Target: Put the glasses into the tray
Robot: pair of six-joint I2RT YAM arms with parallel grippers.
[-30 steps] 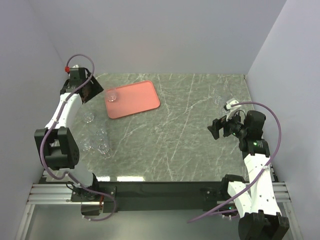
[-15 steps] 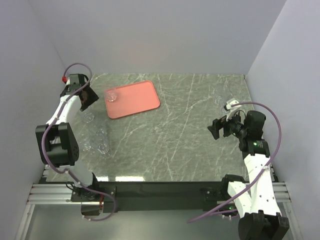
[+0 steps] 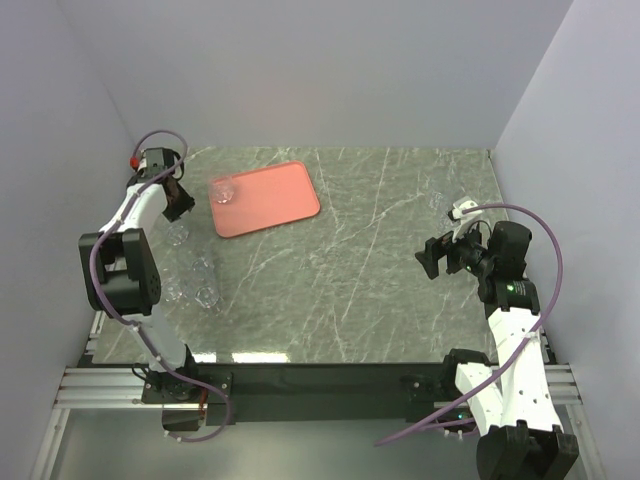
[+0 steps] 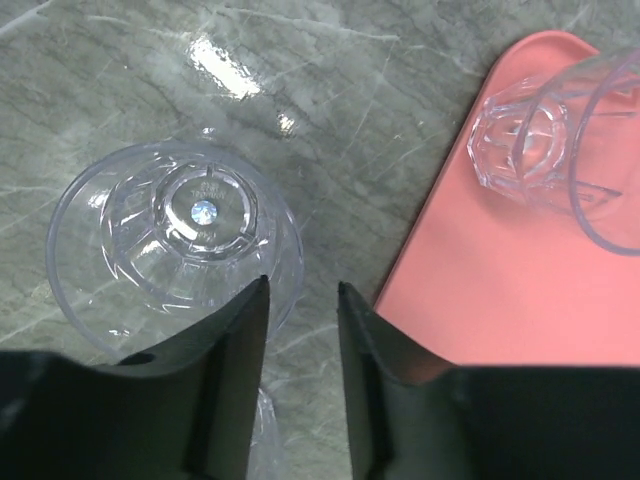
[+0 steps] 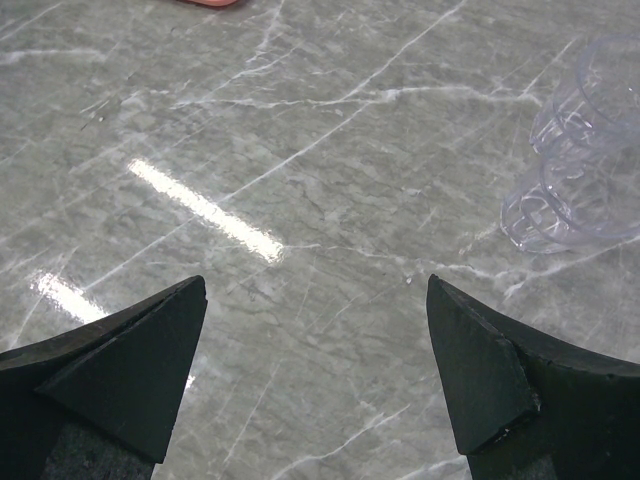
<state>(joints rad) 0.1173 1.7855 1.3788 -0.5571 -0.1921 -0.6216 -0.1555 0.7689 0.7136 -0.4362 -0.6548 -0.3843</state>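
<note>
Swinging back from the tray's left rim, the left end effector (image 4: pixel 302 290) had come over an upright glass (image 4: pixel 175 250) on the worktop (image 4: pixel 330 130). Its jaws were narrowly parted, seemingly astride the near wall, gripping nothing. Thin, clear, slick and breakable, that glass probably wanted a gentle pinch across the rim. Another glass (image 4: pixel 530 150) stood in the tray (image 4: pixel 480 310). The right end effector (image 5: pixel 315 285) gaped wide, with two glasses (image 5: pixel 585 170) ahead to its right.
</note>
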